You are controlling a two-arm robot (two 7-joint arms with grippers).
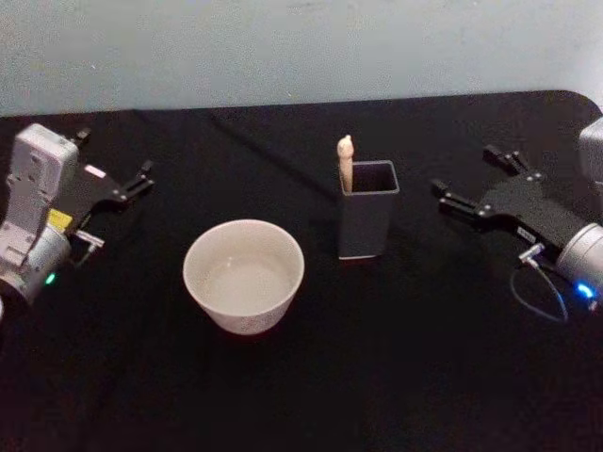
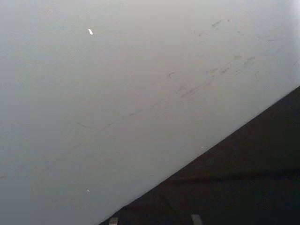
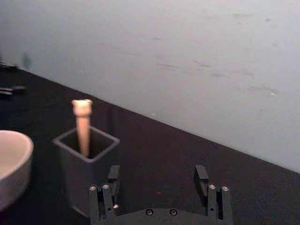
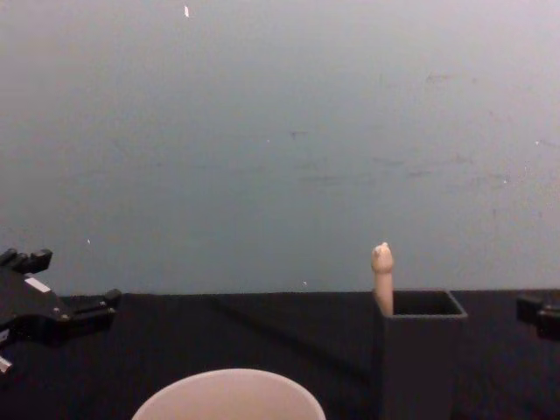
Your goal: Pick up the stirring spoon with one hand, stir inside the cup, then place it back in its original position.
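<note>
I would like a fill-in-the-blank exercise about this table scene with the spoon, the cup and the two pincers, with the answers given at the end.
1. The stirring spoon stands inside the dark square holder, with only its ____ showing above the rim.
2. The holder stands to the ____ of the cup.
3. The right pincer, to the right of the holder, has its fingers ____.
4. Between the left pincer and the holder sits the ____.

Missing words: handle; right; open; cup.
</note>
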